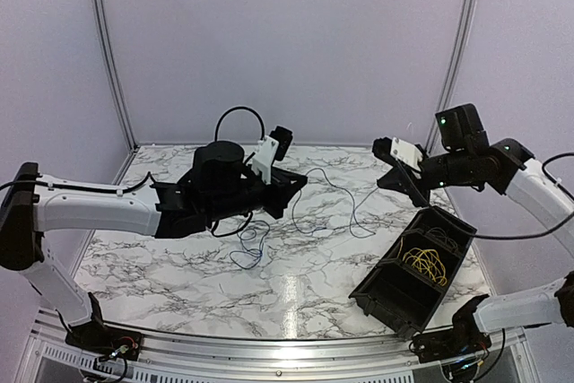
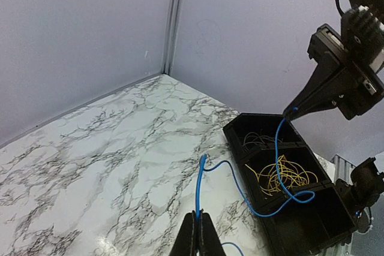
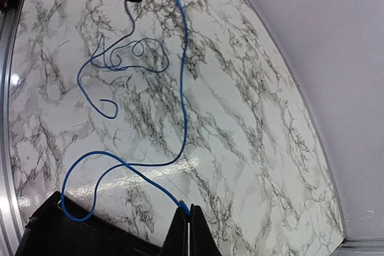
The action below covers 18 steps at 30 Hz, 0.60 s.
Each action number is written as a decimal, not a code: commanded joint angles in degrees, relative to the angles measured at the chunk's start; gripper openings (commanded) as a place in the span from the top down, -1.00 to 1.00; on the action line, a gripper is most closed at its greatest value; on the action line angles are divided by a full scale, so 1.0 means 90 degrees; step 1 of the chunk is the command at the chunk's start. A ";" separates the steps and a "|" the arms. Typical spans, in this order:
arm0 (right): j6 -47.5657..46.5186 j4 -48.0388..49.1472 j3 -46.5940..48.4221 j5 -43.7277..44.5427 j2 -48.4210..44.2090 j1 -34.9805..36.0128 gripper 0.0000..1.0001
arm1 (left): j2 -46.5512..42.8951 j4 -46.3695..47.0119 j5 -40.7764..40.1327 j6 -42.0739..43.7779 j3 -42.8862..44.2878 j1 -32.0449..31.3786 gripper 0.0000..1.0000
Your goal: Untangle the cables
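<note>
From above, the left pincer (image 1: 299, 182) and the right pincer (image 1: 387, 184) each hold one part of the same blue cable (image 1: 350, 213). The cable hangs slack between them over the marble surface (image 1: 179, 266). The rest of it lies in small loops (image 1: 251, 253) on the surface under the left arm. A black bin (image 1: 377, 298) stands tilted near the right arm, with yellow cables (image 1: 426, 266) inside it.

In the left wrist view, the fingers are pressed together on the blue cable, which rises from them. It then bends down in front of the bin, where one loop (image 2: 297, 198) hangs in the air. Thin dark cables (image 2: 259, 141) lie in the far compartment.

In the right wrist view, this pincer is also clamped on the cable. The small loops cross each other near the left pincer.

I think the danger is in pulling the arms apart now. The crossed loops may close into a tight knot. Also, such a thin cable could slip out of the fingers.
</note>
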 commanded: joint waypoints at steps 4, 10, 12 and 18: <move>-0.1456 -0.2262 -0.0904 -0.0410 -0.0834 -0.0086 1.00 | 0.0831 0.1053 0.0860 -0.0152 0.0380 -0.0399 1.00; -0.1897 -0.3221 -0.1975 -0.0252 -0.1181 -0.0100 0.96 | 0.1676 0.1325 0.1179 -0.0413 0.0980 -0.0788 1.00; -0.1920 -0.3406 -0.2111 -0.0107 -0.1264 -0.0098 0.65 | 0.1973 0.1401 0.1336 -0.0541 0.1228 -0.0906 1.00; -0.2045 -0.3515 -0.2064 0.0492 -0.1784 -0.0285 0.24 | 0.2709 0.1467 0.1714 -0.0767 0.1993 -0.1108 1.00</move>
